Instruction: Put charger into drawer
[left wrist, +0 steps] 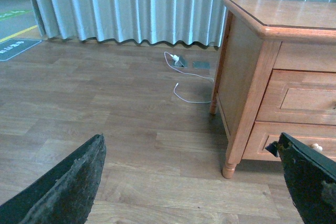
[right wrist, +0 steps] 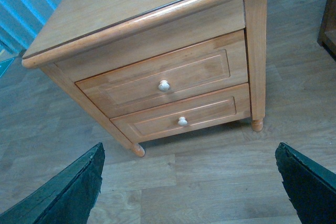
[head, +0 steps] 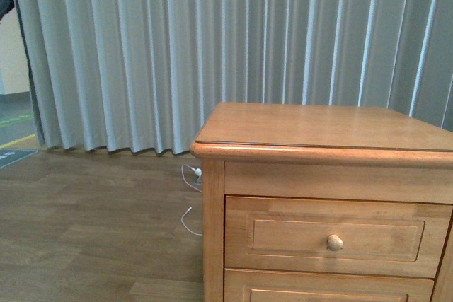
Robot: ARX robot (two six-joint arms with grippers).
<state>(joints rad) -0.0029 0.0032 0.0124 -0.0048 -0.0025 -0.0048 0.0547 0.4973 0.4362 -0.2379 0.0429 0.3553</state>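
both sets of fingers are spread wide and hold nothing. on the left gripper [left wrist: 191, 182] one dark finger [left wrist: 68, 187] shows at each lower corner of its wrist view, with bare wooden floor [left wrist: 105, 108] between them. the right gripper [right wrist: 191, 182] looks the same: its fingers [right wrist: 71, 190] stand far apart over the floor, in front of the cabinet [right wrist: 157, 35].

the cabinet is honey-brown wood and stands on short turned legs. its upper drawer [head: 338, 235] is pushed fully in, with a framed panel front and one round pale knob [head: 335, 242] in the middle. a second drawer [right wrist: 184, 114] sits just below it, also pushed in, with its own small knob.

the cabinet top is flat and bare in all three views. the charger is on the floor beside the cabinet, near the curtain.

further back, beside the cabinet on the floor, a thin white cord [left wrist: 186, 85] lies in loose curves and runs to the small white charger [left wrist: 176, 59] near the curtain. a grey pleated curtain [head: 177, 47] hangs behind everything and reaches down to the floor.
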